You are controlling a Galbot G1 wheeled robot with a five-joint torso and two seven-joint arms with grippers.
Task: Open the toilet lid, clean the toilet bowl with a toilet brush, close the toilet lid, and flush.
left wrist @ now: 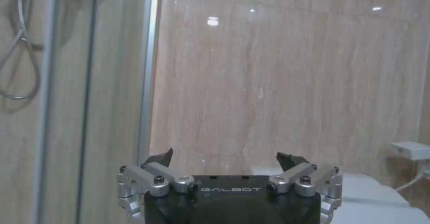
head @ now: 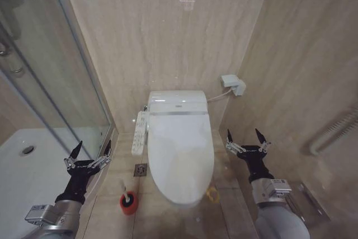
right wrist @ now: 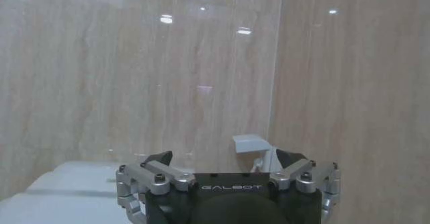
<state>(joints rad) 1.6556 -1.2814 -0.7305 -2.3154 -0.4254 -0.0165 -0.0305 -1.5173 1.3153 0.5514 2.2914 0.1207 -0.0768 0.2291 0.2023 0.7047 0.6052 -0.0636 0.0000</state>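
The white toilet lid (head: 180,155) lies shut over the toilet bowl, hiding its inside. A yellow strap (head: 213,195) lies on the floor below the lid's front right edge. The white control panel (head: 139,132) runs along the bowl's left side. The toilet brush (head: 125,191) stands in its red holder (head: 128,204) on the floor, left of the bowl's front. My left gripper (head: 89,148) is open in the air above the shower tray's edge, left of the brush. My right gripper (head: 245,135) is open to the right of the toilet. Both grippers (left wrist: 227,158) (right wrist: 224,156) hold nothing.
A glass shower screen (head: 56,71) and white shower tray (head: 28,172) stand at the left. A floor drain (head: 141,169) sits beside the bowl. A white wall box (head: 233,84) with a hose is behind the toilet, and a grab rail (head: 335,131) is on the right wall.
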